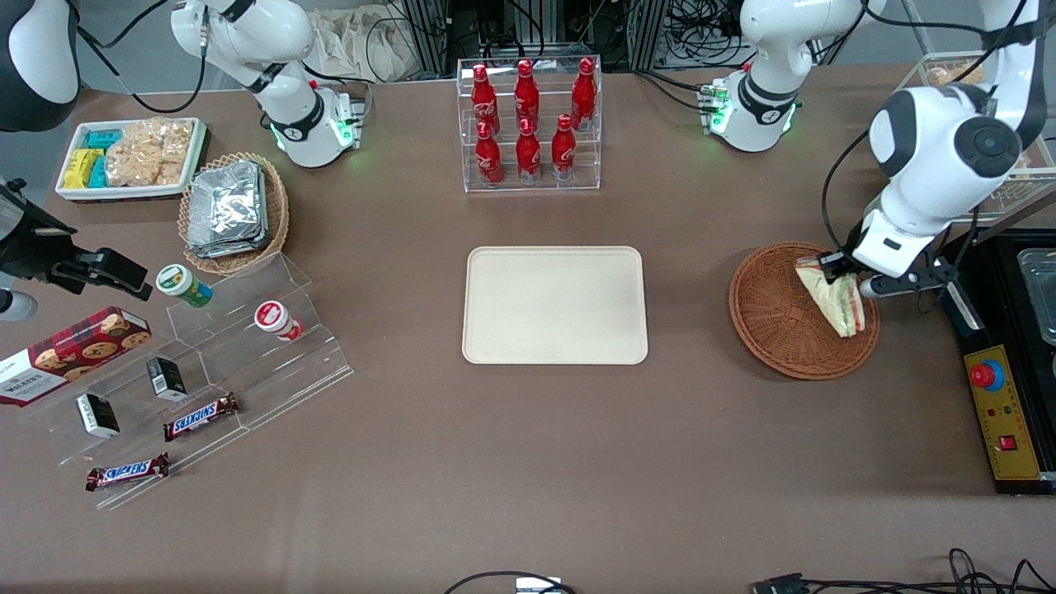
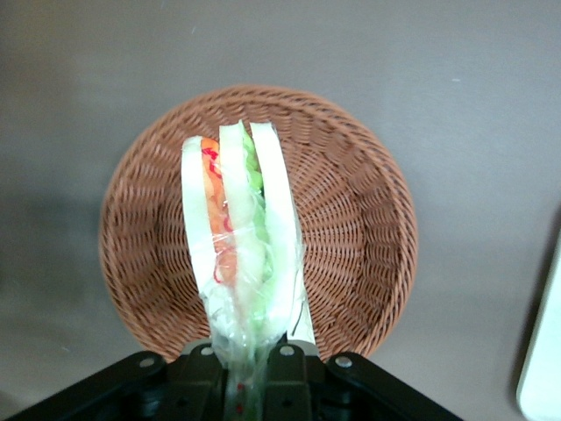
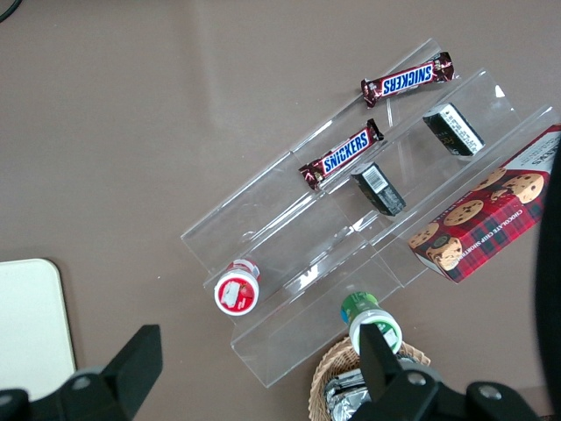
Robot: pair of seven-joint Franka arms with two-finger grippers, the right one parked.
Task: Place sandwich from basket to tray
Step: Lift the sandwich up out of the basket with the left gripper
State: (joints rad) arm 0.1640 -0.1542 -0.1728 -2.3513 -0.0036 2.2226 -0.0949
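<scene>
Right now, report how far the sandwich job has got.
Done: the left arm's gripper has closed on one end of the sandwich, as the wrist view shows. In hand: the sandwich hangs over the reddish-brown basket, apparently lifted off its floor. Left: carrying it toward the parked arm's end of the table and setting it on the cream tray, which holds nothing yet.
</scene>
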